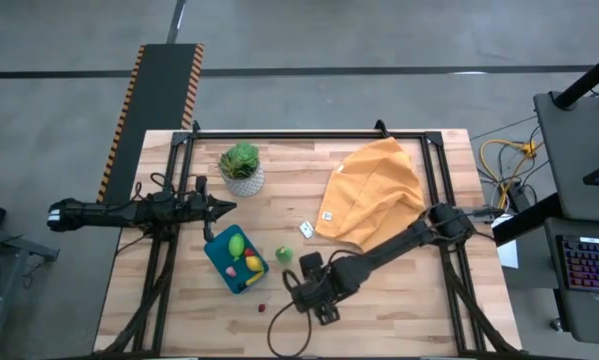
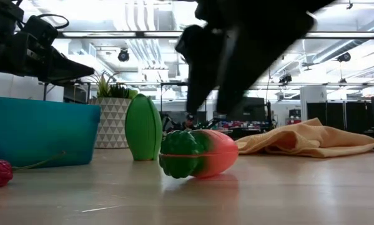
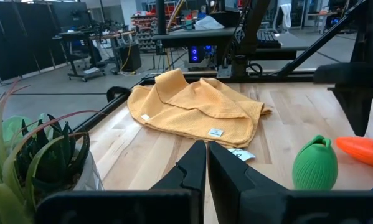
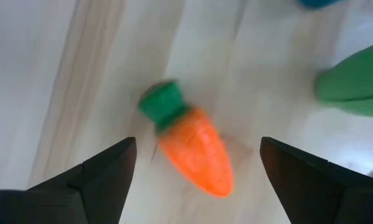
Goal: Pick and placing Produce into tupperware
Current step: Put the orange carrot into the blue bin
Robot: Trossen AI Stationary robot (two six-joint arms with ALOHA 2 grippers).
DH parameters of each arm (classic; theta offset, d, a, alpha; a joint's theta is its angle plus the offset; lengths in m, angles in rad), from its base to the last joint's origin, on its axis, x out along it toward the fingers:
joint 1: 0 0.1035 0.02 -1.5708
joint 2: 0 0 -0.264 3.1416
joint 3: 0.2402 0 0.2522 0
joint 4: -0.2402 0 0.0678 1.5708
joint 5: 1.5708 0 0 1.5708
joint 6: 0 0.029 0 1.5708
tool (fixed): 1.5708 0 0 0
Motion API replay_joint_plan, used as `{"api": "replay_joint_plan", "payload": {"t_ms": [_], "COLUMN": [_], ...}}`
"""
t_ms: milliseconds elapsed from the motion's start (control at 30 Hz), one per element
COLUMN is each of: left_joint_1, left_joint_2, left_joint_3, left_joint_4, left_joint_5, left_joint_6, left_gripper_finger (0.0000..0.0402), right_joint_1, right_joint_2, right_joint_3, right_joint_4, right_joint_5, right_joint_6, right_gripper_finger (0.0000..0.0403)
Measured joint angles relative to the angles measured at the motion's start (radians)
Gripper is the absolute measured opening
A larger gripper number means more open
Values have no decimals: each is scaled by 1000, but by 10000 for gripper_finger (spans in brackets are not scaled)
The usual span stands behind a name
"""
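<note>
The right gripper [image 4: 195, 165] hangs above the wooden table [image 1: 399, 300] with its two dark fingers [image 4: 99, 174] spread wide and holding nothing, the toy carrot [image 4: 195, 152] lying on its side directly beneath and between them. In the low view the carrot [image 2: 196, 153] rests flat on the boards under the dark mass of the arm, leafy green cap at one end, tapered orange body at the other. To take it cleanly, the fingers should probably come straight down astride the thicker part of the body, just behind the cap, and close across its width rather than along its length, since the smooth taper looks likely to squirt out of a grip near the tip. Just beside the gripper stands a green toy fruit [image 1: 283, 254], upright and close enough to be knocked on the descent. Beyond that sits the teal tupperware [image 1: 222, 268], already holding green, yellow and red pieces, with a small red item [image 1: 262, 307] on the table near it. Farther off, the left gripper [image 3: 206, 163] waits pinched closed just past the container's far side, with the potted plant [image 1: 241, 167] beyond it and the orange cloth [image 1: 374, 190] off to one side.
</note>
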Motion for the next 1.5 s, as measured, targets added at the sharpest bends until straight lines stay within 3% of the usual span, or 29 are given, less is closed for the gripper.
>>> {"api": "replay_joint_plan", "payload": {"t_ms": [433, 1500], "left_joint_1": [0, 0], "left_joint_2": [0, 0], "left_joint_3": [0, 0], "left_joint_4": [0, 0], "left_joint_5": [0, 0], "left_joint_6": [0, 0], "left_gripper_finger": [0, 0], "right_joint_1": [10, -18], "right_joint_2": [3, 1], "right_joint_3": [-97, -223], "right_joint_4": [128, 270], "right_joint_5": [12, 8], "right_joint_6": [-88, -62], "right_gripper_finger": [334, 329]}}
